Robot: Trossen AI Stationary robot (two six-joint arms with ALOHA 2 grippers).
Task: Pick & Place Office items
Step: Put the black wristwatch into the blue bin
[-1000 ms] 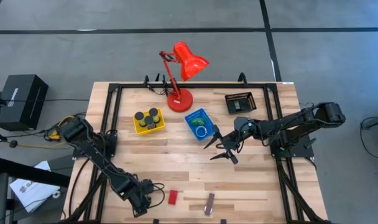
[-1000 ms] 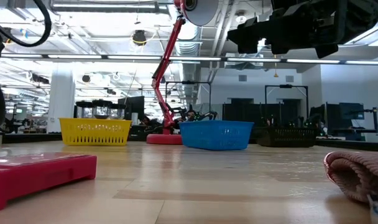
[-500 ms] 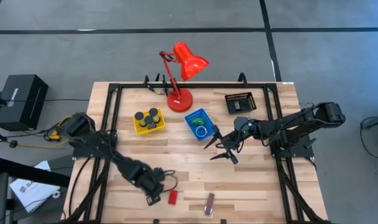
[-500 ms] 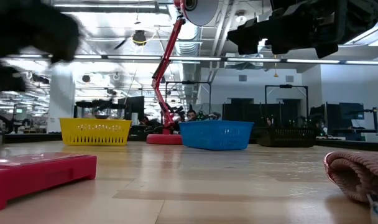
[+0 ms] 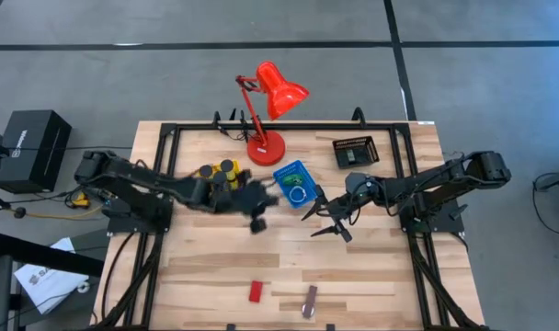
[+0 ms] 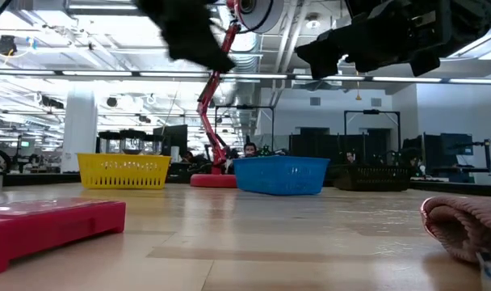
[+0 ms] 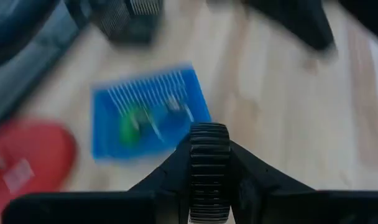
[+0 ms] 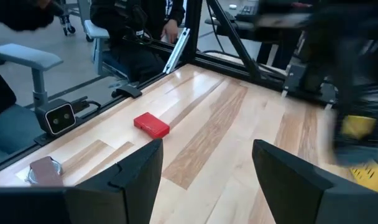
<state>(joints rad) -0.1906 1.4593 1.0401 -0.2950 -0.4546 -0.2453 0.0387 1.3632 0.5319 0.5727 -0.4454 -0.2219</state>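
My left gripper [image 5: 258,213] hovers above the table between the yellow tray [image 5: 206,190] and the blue tray [image 5: 281,173], shut on a ridged black disc [image 7: 209,158]. My right gripper [image 5: 326,217] waits open just right of the blue tray. The yellow tray holds several jars with black lids [image 5: 222,173]. A green piece [image 5: 296,175] and a silvery ring [image 5: 299,194] lie in the blue tray. The red block [image 5: 255,291] and the brown-silver bar [image 5: 309,301] lie flat near the table's near edge. My left gripper pinches the black disc between its two fingers [image 7: 170,177], one on each flat face, so the ridged rim [image 7: 209,143] faces the wrist camera edge-on. The disc is lifted clear of the table.
The red desk lamp [image 5: 266,138] stands on its round base behind the trays, its head over the far edge. A black mesh tray [image 5: 355,152] sits at the far right. Open wood lies in the table's middle and near part. People sit beyond the near edge [image 8: 133,25].
My left gripper has swept fast from the near edge, just left of the red block, up and toward the far edge and right, ending beside the blue tray. The red block and bar have stayed put.
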